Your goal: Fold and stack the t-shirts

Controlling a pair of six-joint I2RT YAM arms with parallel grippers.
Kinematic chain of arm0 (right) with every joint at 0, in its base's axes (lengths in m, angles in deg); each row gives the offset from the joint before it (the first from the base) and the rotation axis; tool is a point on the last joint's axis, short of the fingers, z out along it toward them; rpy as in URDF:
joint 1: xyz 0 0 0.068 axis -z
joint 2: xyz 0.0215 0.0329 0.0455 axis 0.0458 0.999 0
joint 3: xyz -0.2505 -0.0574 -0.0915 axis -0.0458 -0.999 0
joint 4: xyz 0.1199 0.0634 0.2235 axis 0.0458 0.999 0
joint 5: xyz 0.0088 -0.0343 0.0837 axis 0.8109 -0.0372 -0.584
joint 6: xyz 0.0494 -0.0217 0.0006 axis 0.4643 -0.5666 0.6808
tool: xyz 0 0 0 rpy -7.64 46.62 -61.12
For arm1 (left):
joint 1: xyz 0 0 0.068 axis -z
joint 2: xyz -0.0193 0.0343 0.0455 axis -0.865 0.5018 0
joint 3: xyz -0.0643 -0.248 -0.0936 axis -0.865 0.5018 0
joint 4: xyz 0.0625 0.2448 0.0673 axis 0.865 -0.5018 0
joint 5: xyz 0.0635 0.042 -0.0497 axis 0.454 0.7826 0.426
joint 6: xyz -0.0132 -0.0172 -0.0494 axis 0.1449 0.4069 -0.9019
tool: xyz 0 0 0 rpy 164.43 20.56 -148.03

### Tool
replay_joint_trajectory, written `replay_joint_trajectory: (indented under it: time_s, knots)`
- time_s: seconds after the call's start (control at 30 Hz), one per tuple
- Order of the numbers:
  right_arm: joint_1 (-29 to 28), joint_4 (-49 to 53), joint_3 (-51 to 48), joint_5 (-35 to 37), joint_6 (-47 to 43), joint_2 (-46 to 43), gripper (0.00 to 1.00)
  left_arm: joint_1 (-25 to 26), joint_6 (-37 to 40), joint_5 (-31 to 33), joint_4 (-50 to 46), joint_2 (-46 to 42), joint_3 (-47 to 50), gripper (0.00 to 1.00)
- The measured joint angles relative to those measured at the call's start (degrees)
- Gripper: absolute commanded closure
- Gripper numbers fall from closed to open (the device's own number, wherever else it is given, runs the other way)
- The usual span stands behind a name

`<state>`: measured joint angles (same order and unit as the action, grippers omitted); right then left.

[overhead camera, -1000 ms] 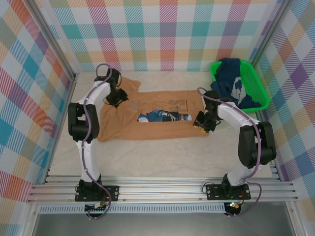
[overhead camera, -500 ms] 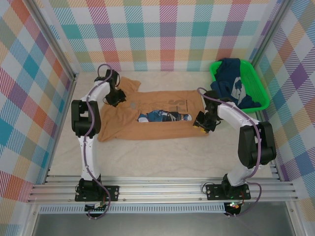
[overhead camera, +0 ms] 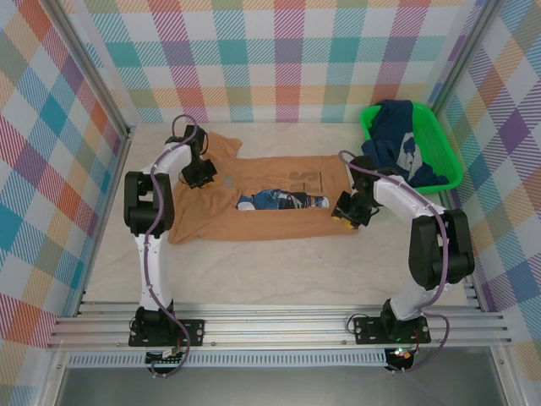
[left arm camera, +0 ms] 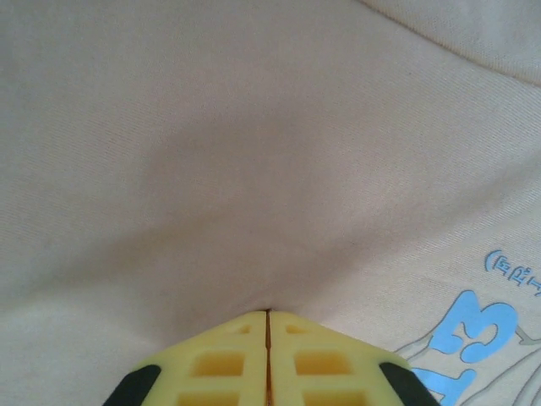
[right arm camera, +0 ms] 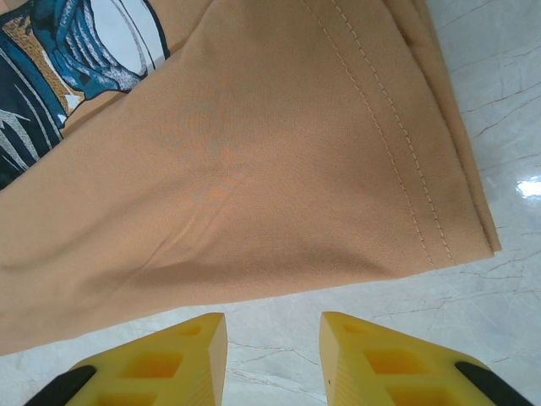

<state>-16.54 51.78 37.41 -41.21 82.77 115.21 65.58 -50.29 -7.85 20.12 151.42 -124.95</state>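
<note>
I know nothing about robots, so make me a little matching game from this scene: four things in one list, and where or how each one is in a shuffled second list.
Things:
1. tan-orange t-shirt
2. navy t-shirt
3. left fingers
4. right fingers

Places or states:
a. apart, over bare table beside a hem
b. bunched in the green basket
c. spread out on the table
d. closed together, pinching cloth

Pairs: 1-c, 2-b, 3-d, 4-a.

Tan-orange cloth t-shirt (overhead camera: 279,222), blue-white figure print (overhead camera: 279,200) left of yellow right fingers (right arm camera: 169,355); navy cloth t-shirt (overhead camera: 393,135) in bright green plastic basket (overhead camera: 450,152); pastel plaid walls (overhead camera: 279,51).
</note>
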Motion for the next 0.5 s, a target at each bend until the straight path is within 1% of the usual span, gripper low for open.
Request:
replay_joint_trajectory:
  time_s: [0.17,0.37,0.43,0.47,0.5]
  knots:
    - [0.0,0.0,0.0,0.0,0.0,0.0,0.66,0.1,0.0,1.4,0.0,-1.5,0.6,0.94]
    - [0.0,0.0,0.0,0.0,0.0,0.0,0.66,0.1,-0.3,2.5,0.5,-6.5,1.6,0.93]
    - [0.0,0.0,0.0,0.0,0.0,0.0,0.66,0.1,-0.4,2.6,1.1,-7.7,1.6,0.89]
    - [0.0,0.0,0.0,0.0,0.0,0.0,0.66,0.1,-0.4,2.6,1.4,-8.0,1.6,0.84]
    - [0.0,0.0,-0.1,-0.1,0.0,0.0,0.66,0.1,-0.3,2.7,1.5,-8.1,1.6,0.76]
